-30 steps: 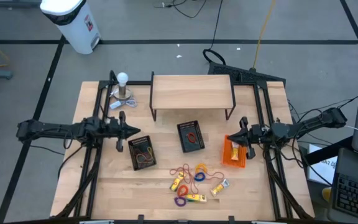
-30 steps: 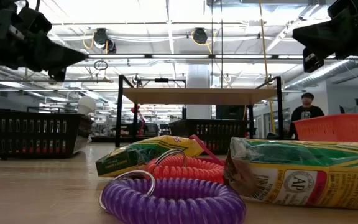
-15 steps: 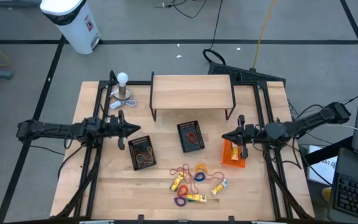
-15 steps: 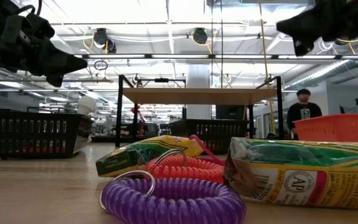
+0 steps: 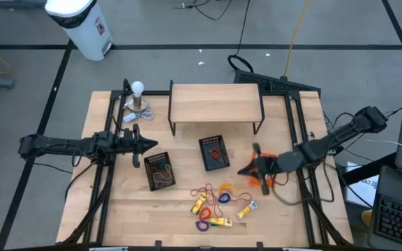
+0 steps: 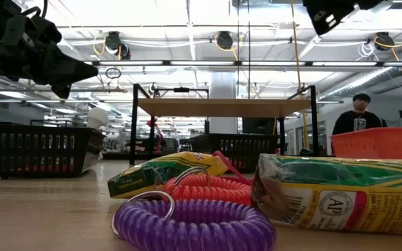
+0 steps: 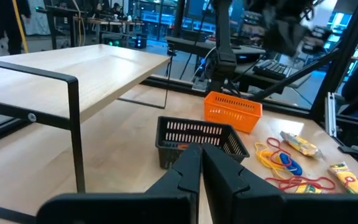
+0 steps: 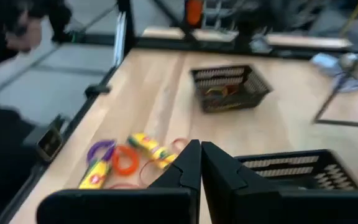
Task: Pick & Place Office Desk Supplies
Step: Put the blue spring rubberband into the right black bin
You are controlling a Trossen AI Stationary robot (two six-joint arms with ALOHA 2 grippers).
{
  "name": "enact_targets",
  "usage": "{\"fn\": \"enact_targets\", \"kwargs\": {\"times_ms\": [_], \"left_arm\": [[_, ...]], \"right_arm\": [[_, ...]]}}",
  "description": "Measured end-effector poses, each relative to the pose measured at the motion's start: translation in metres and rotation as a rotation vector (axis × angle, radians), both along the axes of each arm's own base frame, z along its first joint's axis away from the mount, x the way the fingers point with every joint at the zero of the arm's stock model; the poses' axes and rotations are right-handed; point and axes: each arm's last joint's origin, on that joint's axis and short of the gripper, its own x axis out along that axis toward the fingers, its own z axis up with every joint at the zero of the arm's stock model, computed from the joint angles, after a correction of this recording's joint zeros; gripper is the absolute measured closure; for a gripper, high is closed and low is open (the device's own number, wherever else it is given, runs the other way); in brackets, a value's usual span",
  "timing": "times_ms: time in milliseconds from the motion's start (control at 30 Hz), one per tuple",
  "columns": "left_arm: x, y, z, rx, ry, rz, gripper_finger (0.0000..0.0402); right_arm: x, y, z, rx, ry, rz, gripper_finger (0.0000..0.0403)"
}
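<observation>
The supplies lie loose in a pile [image 5: 218,202] near the table's near edge: coiled loops in purple [image 6: 194,224], orange-red [image 6: 211,187] and blue, thin red bands, and yellow packets [image 6: 340,195]. In the right wrist view the pile [image 8: 126,158] lies left of the fingers. My right gripper [image 5: 244,170] hovers shut and holds nothing, just left of the orange basket [image 5: 264,181] and above the table. My left gripper [image 5: 149,144] hovers shut and holds nothing above the far end of a black basket [image 5: 160,171] that holds loops.
A second black basket [image 5: 214,152] with a red item stands mid-table. A low wooden shelf [image 5: 215,103] spans the far side, and a white ball-topped stand [image 5: 138,97] sits at the far left corner. Bare wood lies left of the pile. A person [image 6: 358,115] stands in the room behind.
My right gripper has swung from over the orange basket toward the table's left and near edge, closer to the pile, blurred with motion. In the low view it has moved up and left. The person in the background has shifted.
</observation>
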Motion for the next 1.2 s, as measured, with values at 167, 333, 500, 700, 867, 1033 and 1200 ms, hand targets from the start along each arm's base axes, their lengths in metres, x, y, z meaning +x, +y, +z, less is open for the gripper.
{"fn": "enact_targets", "kwargs": {"times_ms": [167, 333, 500, 700, 867, 1033, 1200], "left_arm": [[0.0, 0.001, 0.0, 0.0, -0.001, 0.023, 0.0382], [0.0, 0.002, 0.0, -0.027, -0.007, 0.066, 0.0382], [0.0, 0.002, 0.0, -0.055, -0.011, 0.08, 0.0382], [0.0, 0.002, 0.0, -0.095, -0.015, 0.081, 0.0382], [0.0, 0.002, -0.001, -0.111, -0.003, 0.083, 0.0382], [0.0, 0.002, -0.001, -0.132, -0.007, 0.084, 0.0382], [0.0, 0.002, -0.001, -0.132, -0.006, 0.084, 0.0382]], "right_arm": [[0.021, 0.02, -0.019, -0.054, 0.106, 0.032, 0.0397], [0.037, 0.033, -0.036, -0.009, 0.206, 0.079, 0.0358], [0.045, 0.043, -0.065, -0.034, 0.316, 0.105, 0.0296], [0.05, 0.065, -0.086, -0.084, 0.308, 0.183, 0.0263], [0.051, 0.077, -0.095, -0.099, 0.27, 0.201, 0.0269], [0.062, 0.081, -0.113, -0.084, 0.301, 0.165, 0.0274], [0.075, 0.09, -0.125, -0.137, 0.363, 0.145, 0.0275]]}}
